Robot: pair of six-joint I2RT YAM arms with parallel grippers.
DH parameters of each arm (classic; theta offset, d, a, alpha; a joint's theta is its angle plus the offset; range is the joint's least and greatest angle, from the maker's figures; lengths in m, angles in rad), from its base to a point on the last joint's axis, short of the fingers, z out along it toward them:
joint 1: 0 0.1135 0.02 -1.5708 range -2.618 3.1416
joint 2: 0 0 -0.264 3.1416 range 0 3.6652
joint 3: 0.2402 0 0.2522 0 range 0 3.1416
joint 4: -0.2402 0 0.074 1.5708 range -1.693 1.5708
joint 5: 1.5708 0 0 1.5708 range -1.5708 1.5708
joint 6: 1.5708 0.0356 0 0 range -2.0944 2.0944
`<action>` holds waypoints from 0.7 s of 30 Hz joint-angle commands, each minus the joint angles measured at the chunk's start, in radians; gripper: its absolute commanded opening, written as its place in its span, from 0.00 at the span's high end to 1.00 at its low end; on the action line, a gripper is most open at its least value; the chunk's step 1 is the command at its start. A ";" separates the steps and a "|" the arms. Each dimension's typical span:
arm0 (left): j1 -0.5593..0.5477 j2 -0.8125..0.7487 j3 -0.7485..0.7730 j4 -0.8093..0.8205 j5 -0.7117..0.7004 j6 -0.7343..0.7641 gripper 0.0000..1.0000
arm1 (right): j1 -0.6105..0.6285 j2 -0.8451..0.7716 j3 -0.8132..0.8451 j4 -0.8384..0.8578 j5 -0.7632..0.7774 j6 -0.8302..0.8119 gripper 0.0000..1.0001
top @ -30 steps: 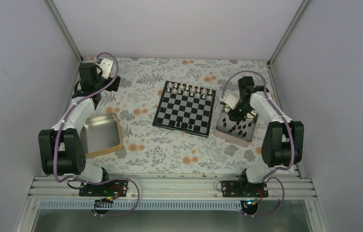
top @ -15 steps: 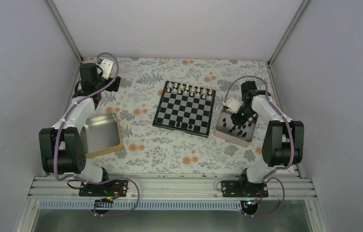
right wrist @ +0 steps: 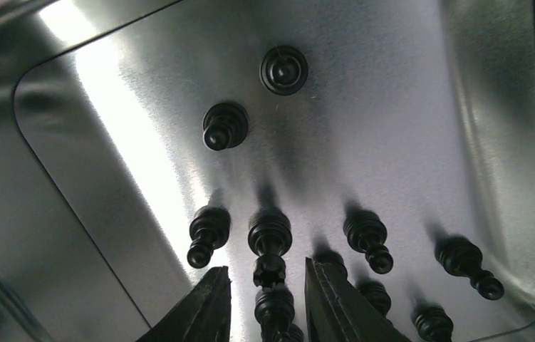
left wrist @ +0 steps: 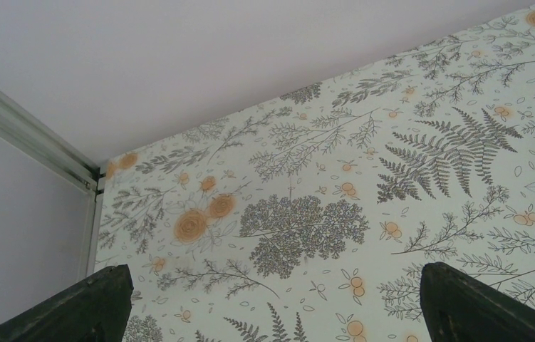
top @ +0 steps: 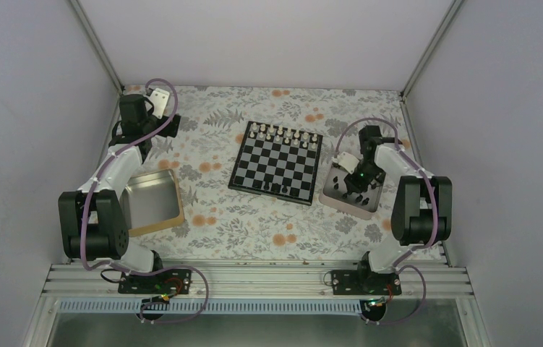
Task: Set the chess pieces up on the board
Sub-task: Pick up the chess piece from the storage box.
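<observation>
Silver tin (top: 340, 204): sits on the table (top: 239, 224) at 3 o'clock of the board, just beside its right edge.
Contents of silver tin: loose black chess pieces (right wrist: 367, 235), scattered across its shiny floor (right wrist: 392, 128) and mostly apart from one another.
Gold-rimmed tin (top: 179, 196): at 8 o'clock of the board, well apart from it, near the left arm.
Board (top: 275, 165): mid-table and turned slightly clockwise, so its near edge runs a little askew to the table's near edge.
On the board: two rows of pale pieces (top: 283, 133) along the 12 o'clock edge, and a few dark ones on the 6 o'clock edge.
Piece orientation: in the right wrist view the pieces seem to stand upright on their bases, long axis vertical – heads fanning toward the camera.
Right end effector (right wrist: 267, 267): lowered into the silver tin, fingers partly apart and straddling one black piece (right wrist: 275, 308); a sliver of gap shows on each side, so no firm hold is visible.
Left end effector (left wrist: 275, 272): spread wide and gripping nothing – it hangs over bare floral table at 10 o'clock of the board.
</observation>
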 commanded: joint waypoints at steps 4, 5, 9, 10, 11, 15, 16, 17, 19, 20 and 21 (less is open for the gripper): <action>0.003 0.006 0.027 0.005 0.005 -0.009 0.00 | -0.013 0.015 -0.028 0.004 -0.008 -0.007 0.71; 0.003 0.006 0.027 0.005 0.005 -0.010 0.00 | -0.012 0.015 -0.029 0.006 -0.010 -0.007 0.71; 0.003 0.006 0.027 0.004 0.005 -0.011 0.00 | -0.013 0.035 -0.027 0.014 -0.011 -0.007 0.71; 0.004 0.006 0.026 0.004 0.005 -0.011 0.00 | -0.013 0.047 -0.027 0.014 -0.012 -0.007 0.72; 0.003 0.006 0.026 0.004 0.005 -0.011 0.00 | -0.013 0.053 -0.029 0.016 -0.011 -0.007 0.72; 0.003 0.005 0.026 0.004 0.002 -0.011 0.00 | -0.013 0.068 -0.030 0.026 -0.012 -0.005 0.75; 0.003 0.005 0.024 0.004 0.003 -0.011 0.00 | -0.013 0.070 -0.029 0.028 -0.013 -0.006 0.77; 0.003 0.006 0.024 0.004 0.003 -0.011 0.00 | -0.013 0.071 -0.027 0.028 -0.015 -0.007 0.79; 0.003 0.004 0.023 0.002 0.002 -0.011 0.00 | -0.013 0.070 -0.021 0.029 -0.014 -0.006 0.87; 0.003 0.004 0.024 0.002 0.001 -0.011 0.00 | -0.013 0.065 -0.018 0.029 -0.014 -0.006 0.89; 0.003 0.004 0.023 0.002 -0.001 -0.011 0.00 | -0.012 0.057 -0.013 0.027 -0.016 -0.005 0.90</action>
